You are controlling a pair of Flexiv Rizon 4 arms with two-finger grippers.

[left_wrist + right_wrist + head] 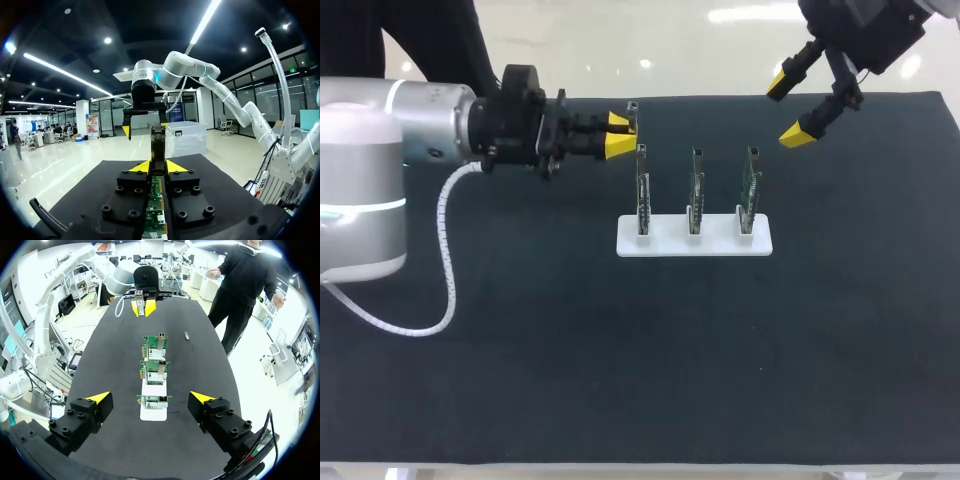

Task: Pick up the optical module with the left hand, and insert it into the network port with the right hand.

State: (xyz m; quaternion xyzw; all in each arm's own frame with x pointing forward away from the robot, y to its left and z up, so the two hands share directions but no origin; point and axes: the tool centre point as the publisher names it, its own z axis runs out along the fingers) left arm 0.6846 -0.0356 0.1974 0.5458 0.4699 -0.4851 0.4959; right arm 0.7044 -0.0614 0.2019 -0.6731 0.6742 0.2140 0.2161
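Gripping the optical module from both sides with nearly closed yellow tips, the left gripper sits by the top of the leftmost circuit board, one of three upright on a white stand. Both wrist views show this pinch clearly. Right gripper is spread wide and holds nothing, raised near the row's other end. Right wrist view shows a small grey part lying on the black mat.
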